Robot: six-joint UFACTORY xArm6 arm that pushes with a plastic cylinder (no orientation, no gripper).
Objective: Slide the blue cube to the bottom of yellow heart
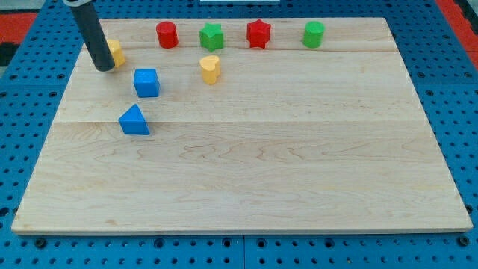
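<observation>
The approach step is judged in hand. No claw is fitted; my tip [104, 69] is set up-left of the blue cube [146, 82], untouched. The heart [210, 69] lies right of the cube. A rightward, slightly downward push is called for.

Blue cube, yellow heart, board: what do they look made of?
Blue cube: looks like painted wood or plastic, uniform matte colour with no grain showing; cannot tell which.
Yellow heart: same look, solid colour with a dull sheen.
Board: pale wood, visible grain and plank seams, smooth unpainted finish.
My tip sits at the view's upper left of the cube, apart from it.
</observation>
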